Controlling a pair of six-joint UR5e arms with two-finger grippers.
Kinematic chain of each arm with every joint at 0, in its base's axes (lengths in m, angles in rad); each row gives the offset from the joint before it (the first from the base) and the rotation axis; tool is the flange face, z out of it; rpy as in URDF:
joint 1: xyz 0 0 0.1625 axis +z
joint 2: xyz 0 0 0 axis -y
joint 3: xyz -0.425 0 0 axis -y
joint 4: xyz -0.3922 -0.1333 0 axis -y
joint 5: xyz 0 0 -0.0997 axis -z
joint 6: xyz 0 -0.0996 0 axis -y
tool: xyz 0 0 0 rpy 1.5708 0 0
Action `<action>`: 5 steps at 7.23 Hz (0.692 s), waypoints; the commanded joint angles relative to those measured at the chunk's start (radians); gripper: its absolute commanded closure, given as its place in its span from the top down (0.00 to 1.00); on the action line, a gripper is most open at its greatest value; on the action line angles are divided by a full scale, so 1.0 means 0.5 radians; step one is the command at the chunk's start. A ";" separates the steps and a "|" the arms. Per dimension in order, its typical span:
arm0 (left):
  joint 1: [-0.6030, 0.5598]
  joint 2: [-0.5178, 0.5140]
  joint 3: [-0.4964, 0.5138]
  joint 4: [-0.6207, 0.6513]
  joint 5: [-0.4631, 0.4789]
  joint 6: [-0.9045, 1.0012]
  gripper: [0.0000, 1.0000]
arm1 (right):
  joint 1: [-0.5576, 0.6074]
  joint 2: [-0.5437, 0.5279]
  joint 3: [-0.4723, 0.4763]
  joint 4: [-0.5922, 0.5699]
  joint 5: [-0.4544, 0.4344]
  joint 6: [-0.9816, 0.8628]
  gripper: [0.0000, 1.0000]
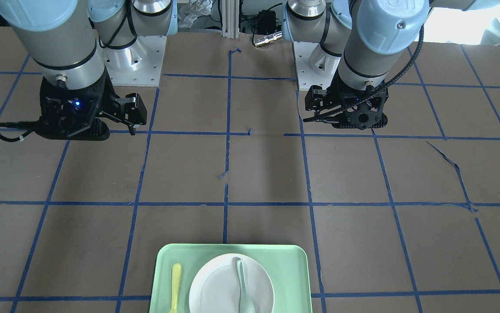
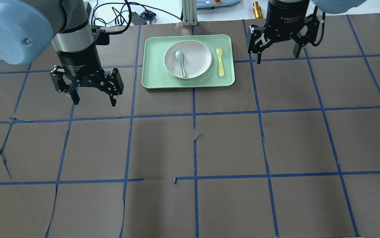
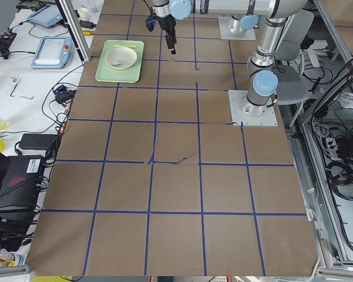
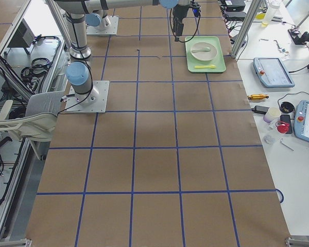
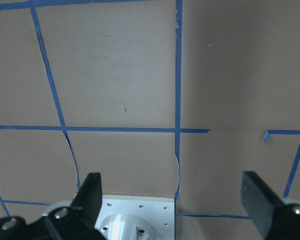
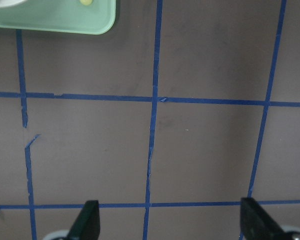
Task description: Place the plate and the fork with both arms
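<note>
The white plate [image 2: 198, 58] sits in a mint-green tray [image 2: 153, 79] at the far middle of the table. A grey-green spoon [image 2: 180, 61] lies in the plate. The pale-yellow fork [image 2: 220, 62] lies in the tray just right of the plate, tines pointing away from me. My left gripper [image 2: 94, 100] is open and empty, hovering left of the tray. My right gripper [image 2: 277, 57] is open and empty, hovering right of the tray. In the front-facing view the plate [image 1: 215, 287] and fork [image 1: 175, 282] show at the bottom edge. The right wrist view catches only the tray's corner [image 6: 65, 20].
The brown table cover carries a blue tape grid. The arms' metal base plates [image 1: 135, 61] stand at the robot's side of the table. An aluminium post [image 2: 188, 13], cables and a brass part [image 2: 257, 6] lie beyond the tray at the far edge.
</note>
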 commanded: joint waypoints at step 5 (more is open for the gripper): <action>0.009 -0.005 0.058 0.330 -0.120 -0.018 1.00 | 0.003 -0.015 0.074 0.176 0.291 -0.175 0.62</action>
